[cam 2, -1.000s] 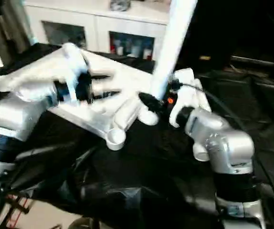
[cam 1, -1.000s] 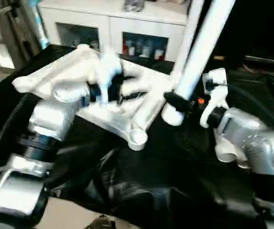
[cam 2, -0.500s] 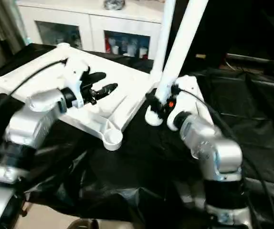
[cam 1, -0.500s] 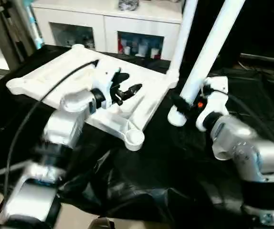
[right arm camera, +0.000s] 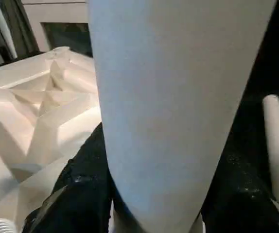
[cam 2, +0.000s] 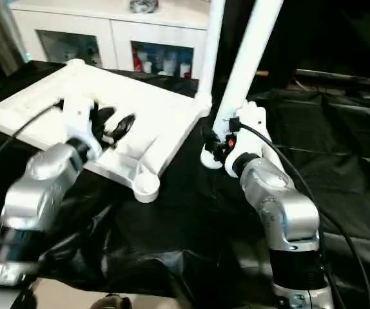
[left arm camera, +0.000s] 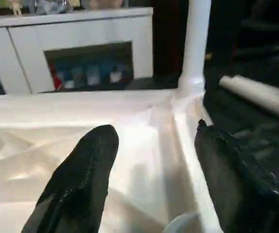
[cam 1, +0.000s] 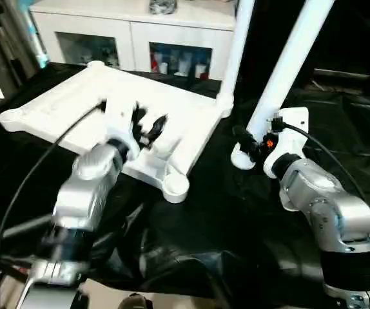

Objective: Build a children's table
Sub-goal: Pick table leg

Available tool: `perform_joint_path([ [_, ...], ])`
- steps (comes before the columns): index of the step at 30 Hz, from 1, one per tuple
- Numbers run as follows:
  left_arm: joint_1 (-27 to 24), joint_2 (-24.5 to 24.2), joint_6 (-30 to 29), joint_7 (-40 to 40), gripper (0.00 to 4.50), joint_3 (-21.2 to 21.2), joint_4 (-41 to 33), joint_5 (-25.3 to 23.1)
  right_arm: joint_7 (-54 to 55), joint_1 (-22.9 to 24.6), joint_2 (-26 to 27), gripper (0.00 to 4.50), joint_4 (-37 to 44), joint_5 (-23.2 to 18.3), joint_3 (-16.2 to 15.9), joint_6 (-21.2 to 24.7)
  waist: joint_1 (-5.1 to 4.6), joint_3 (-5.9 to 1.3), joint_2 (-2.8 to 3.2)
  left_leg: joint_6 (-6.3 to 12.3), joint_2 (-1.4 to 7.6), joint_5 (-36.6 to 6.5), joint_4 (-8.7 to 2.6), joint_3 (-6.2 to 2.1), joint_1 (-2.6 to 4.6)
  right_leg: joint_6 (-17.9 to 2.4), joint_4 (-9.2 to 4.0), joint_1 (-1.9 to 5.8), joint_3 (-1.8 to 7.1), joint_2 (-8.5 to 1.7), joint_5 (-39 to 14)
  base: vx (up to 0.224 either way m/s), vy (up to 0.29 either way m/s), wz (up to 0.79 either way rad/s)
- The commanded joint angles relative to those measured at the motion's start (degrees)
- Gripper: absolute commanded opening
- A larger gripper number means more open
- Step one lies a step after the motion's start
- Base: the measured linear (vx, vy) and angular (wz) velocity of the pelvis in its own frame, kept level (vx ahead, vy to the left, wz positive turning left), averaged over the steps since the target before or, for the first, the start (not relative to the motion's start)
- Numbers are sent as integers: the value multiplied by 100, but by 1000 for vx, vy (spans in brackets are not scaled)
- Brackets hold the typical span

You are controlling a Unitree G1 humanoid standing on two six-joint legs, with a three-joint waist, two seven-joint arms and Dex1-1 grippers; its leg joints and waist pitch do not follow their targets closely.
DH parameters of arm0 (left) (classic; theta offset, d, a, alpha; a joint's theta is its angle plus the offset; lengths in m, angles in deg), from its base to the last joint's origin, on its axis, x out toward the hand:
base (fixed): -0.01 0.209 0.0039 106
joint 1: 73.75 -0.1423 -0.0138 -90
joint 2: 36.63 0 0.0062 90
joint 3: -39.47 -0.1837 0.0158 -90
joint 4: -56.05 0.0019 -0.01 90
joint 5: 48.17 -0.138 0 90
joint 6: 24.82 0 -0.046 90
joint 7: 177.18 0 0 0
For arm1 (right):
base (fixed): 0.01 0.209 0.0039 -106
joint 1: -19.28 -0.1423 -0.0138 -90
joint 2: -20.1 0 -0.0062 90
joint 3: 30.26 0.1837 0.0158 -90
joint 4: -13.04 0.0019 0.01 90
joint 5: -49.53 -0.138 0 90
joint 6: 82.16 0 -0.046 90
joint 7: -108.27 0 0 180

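Apparently leg within right claw

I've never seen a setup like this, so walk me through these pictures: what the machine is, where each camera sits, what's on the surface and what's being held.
This is a humanoid robot with two silver arms, each ending in a two-fingered black gripper. Two pictures come from cameras in its head, looking down over its forearms; the other two come from cameras on its wrists, looking along the fingers. On the black-draped work table lies a white plastic tabletop, ribbed underside up, with one leg already standing in a far corner socket. The right gripper is closed around a second leg near its lower end, holding it upright. The left gripper hovers open over the tabletop, holding nothing. More legs lie on the cloth.
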Motion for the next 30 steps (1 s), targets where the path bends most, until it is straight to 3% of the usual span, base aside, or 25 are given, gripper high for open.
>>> perform_joint_path([
  [1, 172, -102, -7, -23, 296, -81, 136, -149, -55, 5, -55, 193, 15, 73, -68, -79, -15, -385, 25, -320, 125, -2464, -438, -119, 201, -146, -616, 102, 189, -325, -3106, 0, 0, 0],
  [6, 176, -19, -173, 320, 296, 314, 146, -59, -53, 10, -2, 193, 26, 38, -40, 107, -6, -406, 79, -354, 140, -2483, -441, -125, 205, -336, -563, 115, 201, -325, -2730, 0, 0, 0],
  [12, -224, 209, -20, 684, 296, 525, -295, 31, 105, 106, 101, 193, 124, 123, 3, -34, 5, -436, 10, -280, 162, -2154, -436, -89, 168, -548, -496, 151, 224, -324, -2200, 0, 0, 0],
  [13, -262, 226, 4, 704, 296, 531, -308, 28, 119, 112, 109, 193, 120, 149, -1, -53, 2, -441, -21, -264, 160, -2121, -436, -76, 168, -540, -504, 151, 227, -316, -2191, 0, 0, 0],
  [17, -241, -5, 76, 474, 296, 219, 38, -330, -167, 118, 28, 193, 44, 136, -124, -193, 17, -424, -49, -227, 151, -2169, -440, -77, 178, -370, -536, 136, 224, -320, -2488, 0, 0, 0],
  [20, -118, -187, 44, 335, 296, 59, 327, -539, -256, 104, 2, 193, 25, 147, -168, -206, 9, -413, -27, -291, 142, -2323, -443, -98, 198, -214, -575, 110, 221, -340, -2867, 0, 0, 0],
  [22, -7, -341, 112, 172, 296, -63, 615, -673, -294, 92, -1, 193, 27, 135, -195, -165, 11, -404, 13, -309, 136, -2404, -447, -107, 209, -200, -594, 87, 220, -333, -2928, 0, 0, 0],
  [24, 29, -385, 148, 124, 296, -92, 718, -707, -299, 93, 2, 193, 34, 138, -206, -147, 11, -406, 7, -336, 144, -2464, -453, -119, 208, -244, -587, 100, 218, -349, -2926, 0, 0, 0],
  [25, 165, -372, 178, 112, 296, -19, 960, -647, -298, 103, 12, 193, 51, 96, -174, -84, 9, -395, 27, -332, 128, -2541, -450, -109, 224, -240, -622, 71, 213, -330, -2971, 0, 0, 0],
  [30, 604, -302, 312, 57, 296, 113, 1617, -529, -247, 172, 72, 193, 67, 23, 1, -25, 39, -417, -3, -314, 137, -2483, -449, -128, 218, -306, -600, 104, 211, -369, -2912, 0, 0, 0],
])
